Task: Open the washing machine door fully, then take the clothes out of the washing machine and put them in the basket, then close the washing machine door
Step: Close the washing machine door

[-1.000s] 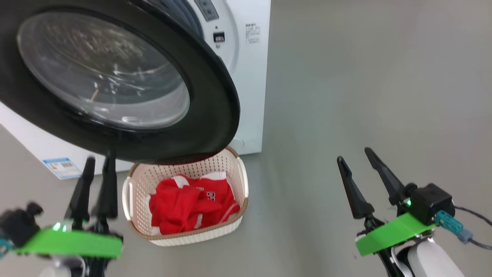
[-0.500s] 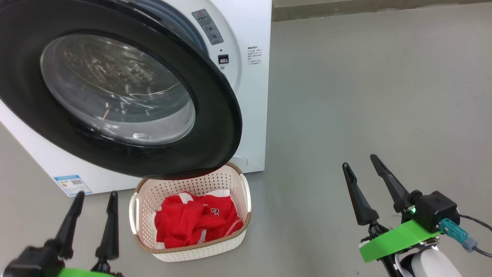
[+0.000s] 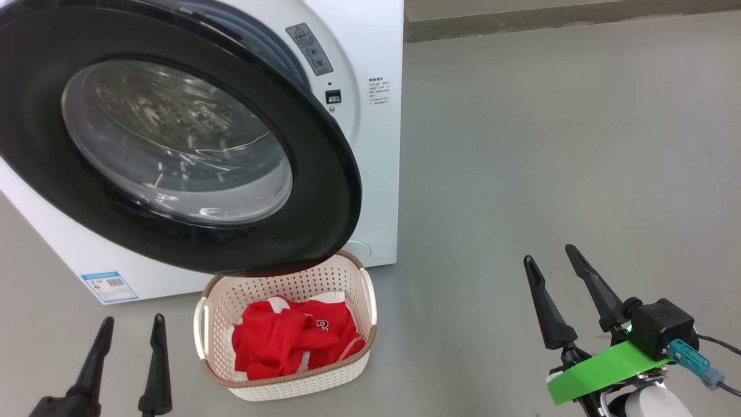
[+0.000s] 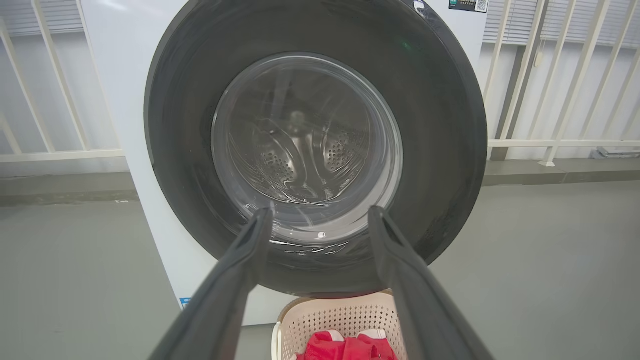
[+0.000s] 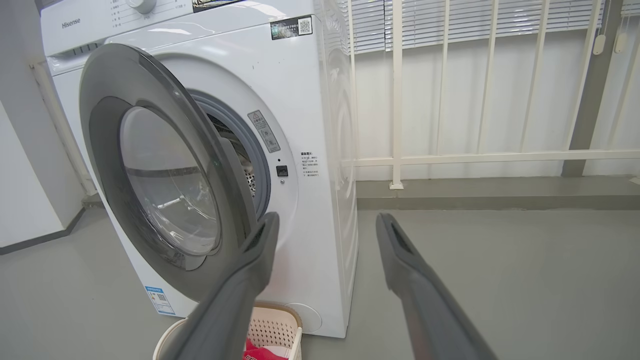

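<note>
- The washing machine door (image 3: 324, 191) is seen ajar.
- The clothes (image 3: 292, 339) are piled in the basket (image 3: 370, 304).
- The left gripper (image 3: 132, 321) and right gripper (image 3: 549, 255) are held spread, empty.

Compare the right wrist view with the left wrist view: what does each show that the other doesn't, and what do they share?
Right wrist, not left wrist: the washing machine door seen from the side, standing ajar, with the grey rubber ring behind it and the control panel on top. Left wrist, not right wrist: the door face-on, its glass giving a look deep into the steel drum. Both: the basket below the door, red clothes inside, and the white railing.
</note>
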You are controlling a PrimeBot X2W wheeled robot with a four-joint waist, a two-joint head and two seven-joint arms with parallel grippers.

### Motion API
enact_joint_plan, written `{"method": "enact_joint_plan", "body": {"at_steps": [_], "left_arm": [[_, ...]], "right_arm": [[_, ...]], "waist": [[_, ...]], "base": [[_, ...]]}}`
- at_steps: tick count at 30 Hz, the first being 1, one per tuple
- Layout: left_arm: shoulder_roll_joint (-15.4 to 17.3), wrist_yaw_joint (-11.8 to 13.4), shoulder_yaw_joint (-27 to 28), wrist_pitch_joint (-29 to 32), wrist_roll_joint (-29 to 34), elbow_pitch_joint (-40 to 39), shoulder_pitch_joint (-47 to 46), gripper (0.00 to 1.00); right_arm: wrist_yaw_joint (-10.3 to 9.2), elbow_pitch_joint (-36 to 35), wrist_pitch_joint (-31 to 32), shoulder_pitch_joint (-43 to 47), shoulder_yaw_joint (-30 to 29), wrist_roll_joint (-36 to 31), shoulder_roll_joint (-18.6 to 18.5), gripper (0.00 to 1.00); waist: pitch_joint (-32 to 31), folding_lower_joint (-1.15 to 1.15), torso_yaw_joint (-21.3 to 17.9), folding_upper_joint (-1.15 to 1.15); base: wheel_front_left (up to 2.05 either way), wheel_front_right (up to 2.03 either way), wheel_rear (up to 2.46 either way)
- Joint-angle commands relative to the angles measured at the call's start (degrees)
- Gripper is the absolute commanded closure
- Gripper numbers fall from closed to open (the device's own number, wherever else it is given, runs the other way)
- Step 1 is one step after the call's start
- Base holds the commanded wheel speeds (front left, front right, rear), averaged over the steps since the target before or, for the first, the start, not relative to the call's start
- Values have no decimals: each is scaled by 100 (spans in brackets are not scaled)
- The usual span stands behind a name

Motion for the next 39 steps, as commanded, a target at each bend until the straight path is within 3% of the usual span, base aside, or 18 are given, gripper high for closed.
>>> {"method": "enact_joint_plan", "body": {"at_steps": [1, 20, 21, 22, 23, 24, 39], "left_arm": [[13, -43, 255, -51, 140, -120, -39, 0], [-170, -289, 453, -51, 444, 5, -43, 0], [-178, -294, 447, -51, 460, 2, -41, 0], [-184, -299, 437, -51, 477, 0, -45, 0], [-187, -305, 432, -51, 490, 4, -52, 0], [-190, -310, 425, -51, 500, 11, -56, 0], [-213, -364, 216, -51, 522, -43, -308, 0]], "right_arm": [[36, -161, -37, -64, 106, -47, -28, 0], [36, -107, -37, -32, 139, -37, -18, 0], [36, -90, -37, -37, 158, -45, -22, 55], [36, -76, -37, -49, 171, -48, -26, 80], [36, -66, -37, -70, 185, -51, -25, 95], [36, -57, -37, -95, 208, -50, -27, 100], [36, 758, -37, -1360, 1123, 75, -27, 100]], "waist": [[-14, 0, 10, 0], [52, 0, 131, 0], [63, 0, 150, 0], [83, 0, 178, 0], [100, 0, 202, 0], [120, 0, 229, 0], [682, 0, 869, 0]], "base": [[0, 0, 0], [0, 0, 0], [0, 0, 0], [0, 0, 0], [0, 0, 0], [0, 0, 0], [0, 0, 0]]}}
